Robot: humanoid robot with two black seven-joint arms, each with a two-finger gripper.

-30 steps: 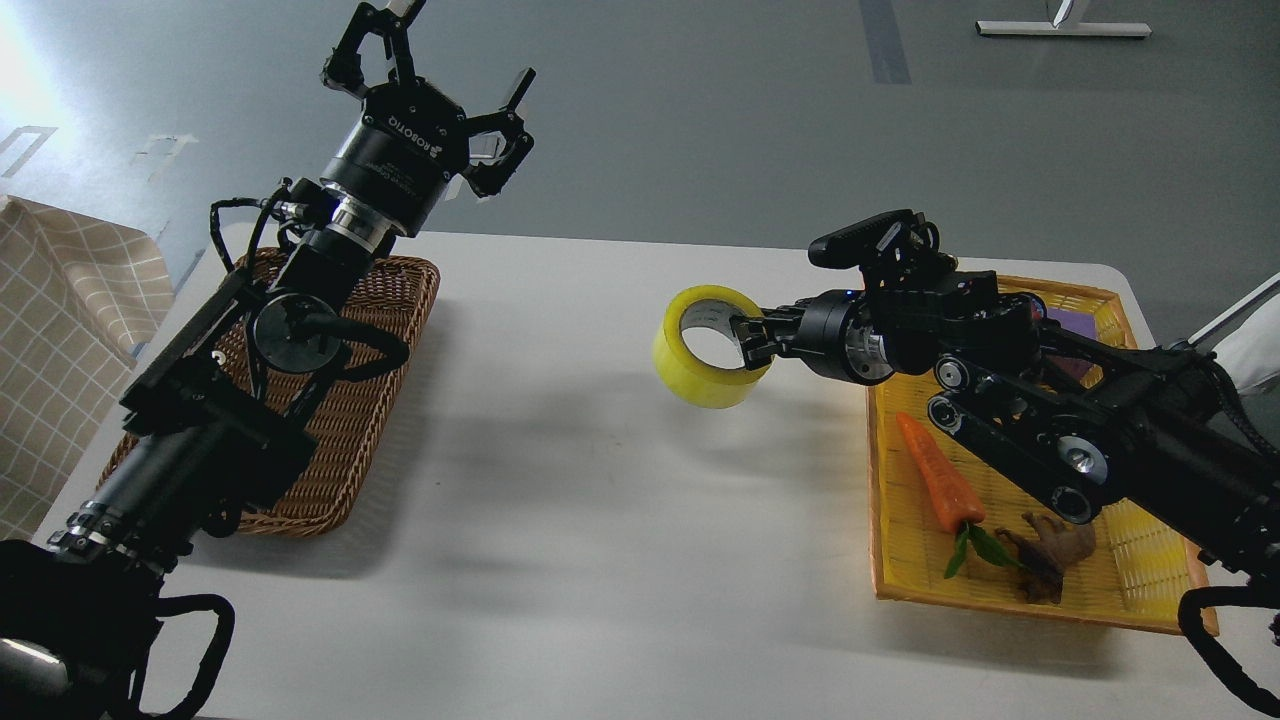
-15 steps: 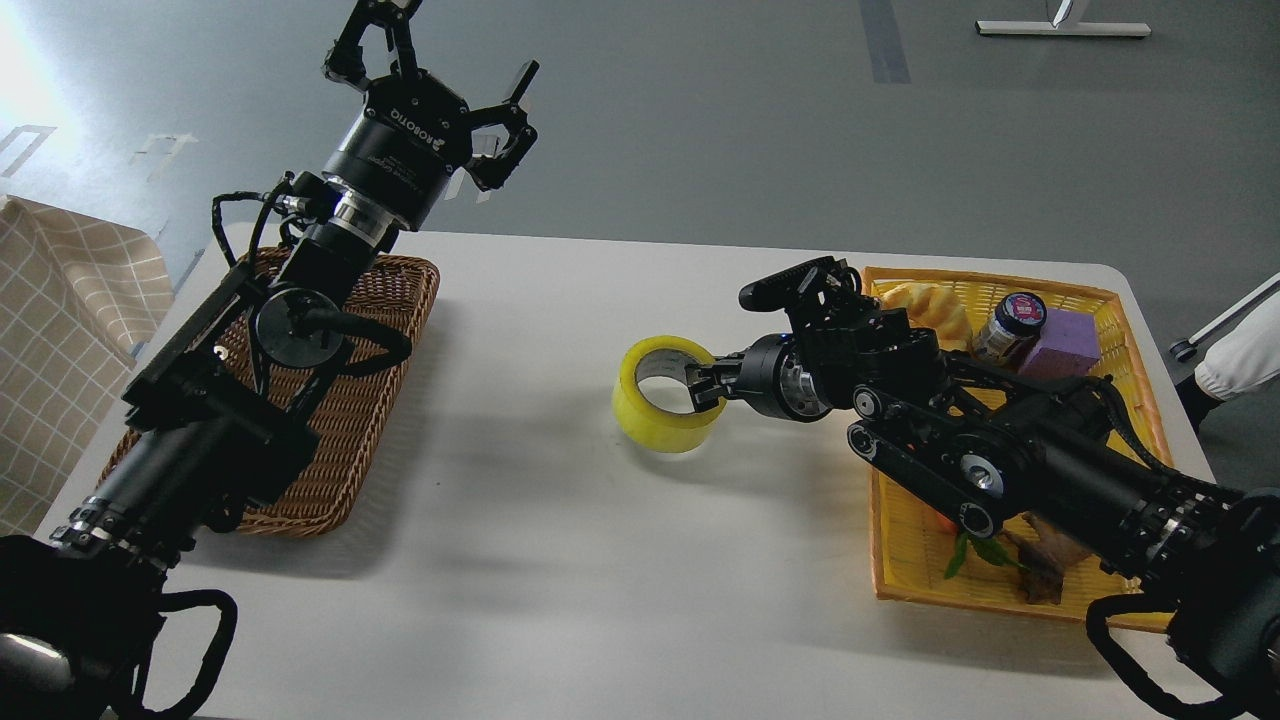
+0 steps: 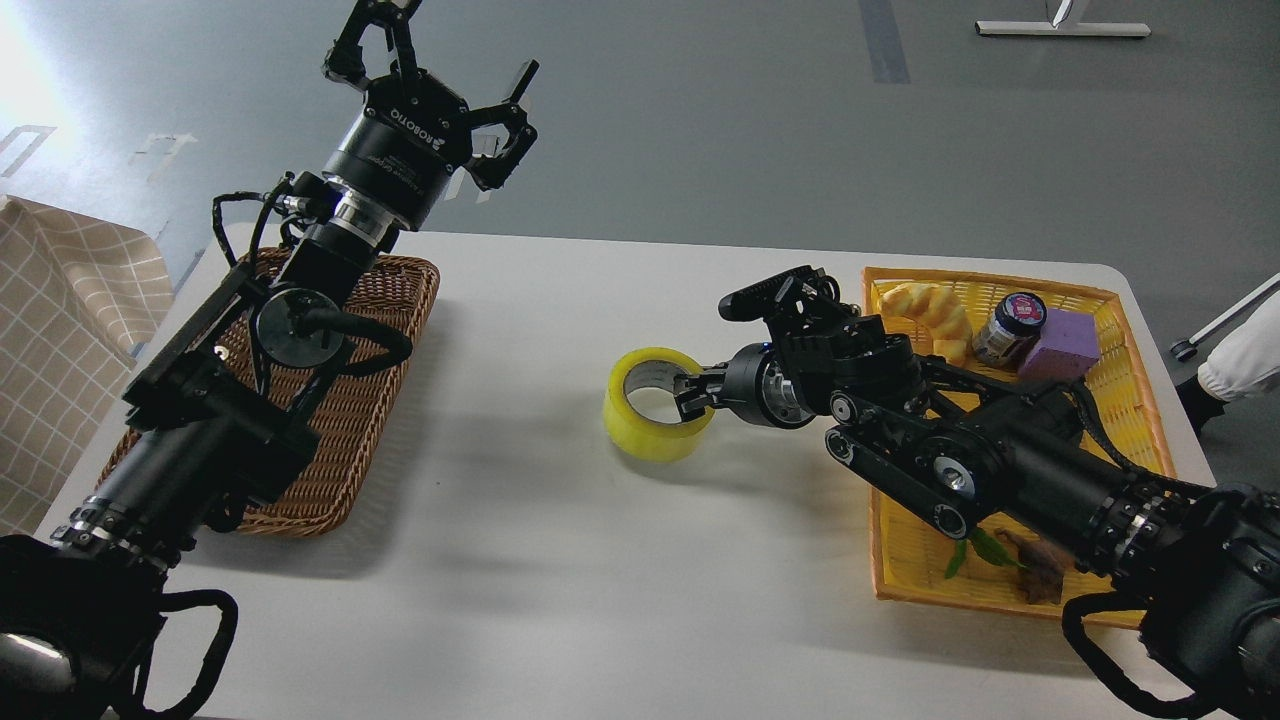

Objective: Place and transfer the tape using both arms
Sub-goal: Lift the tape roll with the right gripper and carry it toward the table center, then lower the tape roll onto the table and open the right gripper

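Observation:
The tape [image 3: 650, 415] is a yellow roll with a grey-white core, at the middle of the white table [image 3: 560, 580]. It sits at or just above the tabletop. My right gripper [image 3: 692, 398] is shut on the roll's right wall, one finger inside the core and one outside. My left gripper [image 3: 430, 60] is open and empty, held high above the far left of the table, over the back end of the brown wicker basket [image 3: 395, 330].
A yellow tray [image 3: 1120, 330] at the right holds a croissant-shaped bread [image 3: 925, 305], a small jar [image 3: 1005, 325], a purple block [image 3: 1065, 345], a brown root and a carrot with green leaves [image 3: 1025, 570]. A checked cloth [image 3: 60, 330] lies off the table's left.
My right arm has carried the tape a little way left and down, over the table's middle. The left arm has barely moved.

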